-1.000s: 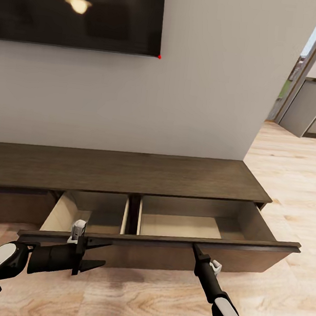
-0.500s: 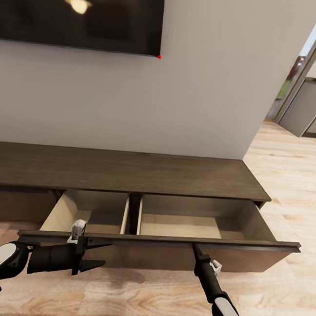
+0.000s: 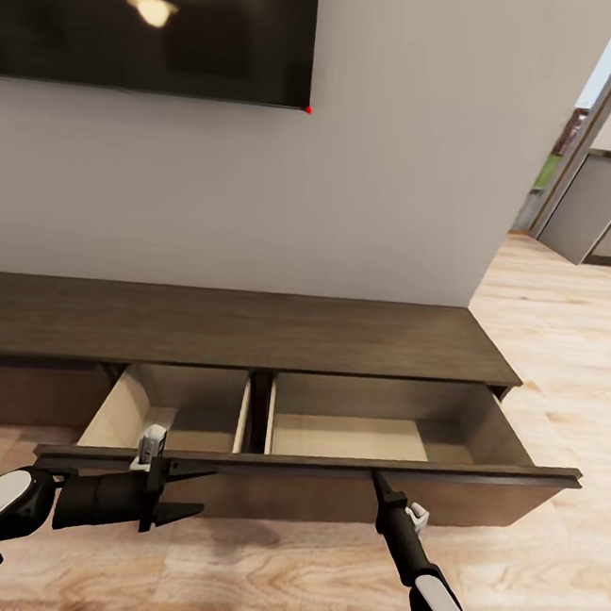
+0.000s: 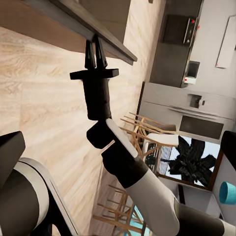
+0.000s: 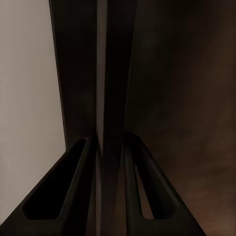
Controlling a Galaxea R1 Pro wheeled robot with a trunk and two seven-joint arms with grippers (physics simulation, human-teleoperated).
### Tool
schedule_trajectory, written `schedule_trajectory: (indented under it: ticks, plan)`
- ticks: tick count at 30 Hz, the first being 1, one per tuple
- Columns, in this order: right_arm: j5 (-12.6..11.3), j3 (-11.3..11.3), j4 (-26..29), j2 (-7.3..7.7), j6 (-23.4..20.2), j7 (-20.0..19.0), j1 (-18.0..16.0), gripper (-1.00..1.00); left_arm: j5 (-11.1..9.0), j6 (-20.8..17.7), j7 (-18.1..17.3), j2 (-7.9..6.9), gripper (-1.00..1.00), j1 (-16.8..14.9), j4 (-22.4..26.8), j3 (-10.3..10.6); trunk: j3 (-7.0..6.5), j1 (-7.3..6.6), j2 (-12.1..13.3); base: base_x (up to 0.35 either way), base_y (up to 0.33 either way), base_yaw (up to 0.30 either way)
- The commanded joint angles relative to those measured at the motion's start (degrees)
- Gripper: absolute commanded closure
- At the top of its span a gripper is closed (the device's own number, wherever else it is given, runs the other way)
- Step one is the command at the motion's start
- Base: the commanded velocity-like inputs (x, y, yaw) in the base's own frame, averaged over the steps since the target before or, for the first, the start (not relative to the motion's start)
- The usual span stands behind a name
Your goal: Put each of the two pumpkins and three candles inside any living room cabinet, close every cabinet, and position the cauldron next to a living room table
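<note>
Dark brown wood, the cabinet point(image 3: 236, 331) lies low against the wall at my twelve o'clock, its long axis running nine to three, its open drawer point(image 3: 329, 432) pulled toward six and showing nothing inside. My right gripper point(image 3: 379, 480) pinches the drawer's front panel point(image 3: 473, 500) edge between narrow fingers; my left gripper point(image 3: 185, 491) hangs spread at its face (touching nothing, I judge). Any sideways pull could rack the drawer or slip my pinch.

Black wall-mounted television point(image 3: 153, 18) reflecting a ceiling light, plain grey wall point(image 3: 407, 165), light wood plank floor point(image 3: 569, 326), grey kitchen cabinets point(image 3: 606, 207) seen through a doorway at right, wooden chairs point(image 4: 142, 132)
</note>
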State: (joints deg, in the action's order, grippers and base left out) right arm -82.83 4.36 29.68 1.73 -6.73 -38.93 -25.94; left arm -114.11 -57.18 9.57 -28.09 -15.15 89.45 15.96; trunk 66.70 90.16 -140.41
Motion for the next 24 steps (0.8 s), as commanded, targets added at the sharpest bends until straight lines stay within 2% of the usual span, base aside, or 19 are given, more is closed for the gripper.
schedule_trajectory:
  ticks: [1, 24]
  plan:
    - [0.13, 1.44, -0.07, 0.03, -0.31, -0.36, 0.01, 1.00, -0.60, -0.03, 0.54, -0.03, -1.00, -0.06, 0.02, 0.08, 0.05, -0.02, -0.02, -0.087, 0.000, 0.000]
    - [0.13, 1.44, -0.12, 0.03, -0.30, -0.34, 0.01, 1.00, -0.59, -0.03, 0.54, -0.03, -1.00, -0.06, 0.02, 0.04, 0.05, -0.02, -0.02, -0.056, 0.000, 0.000]
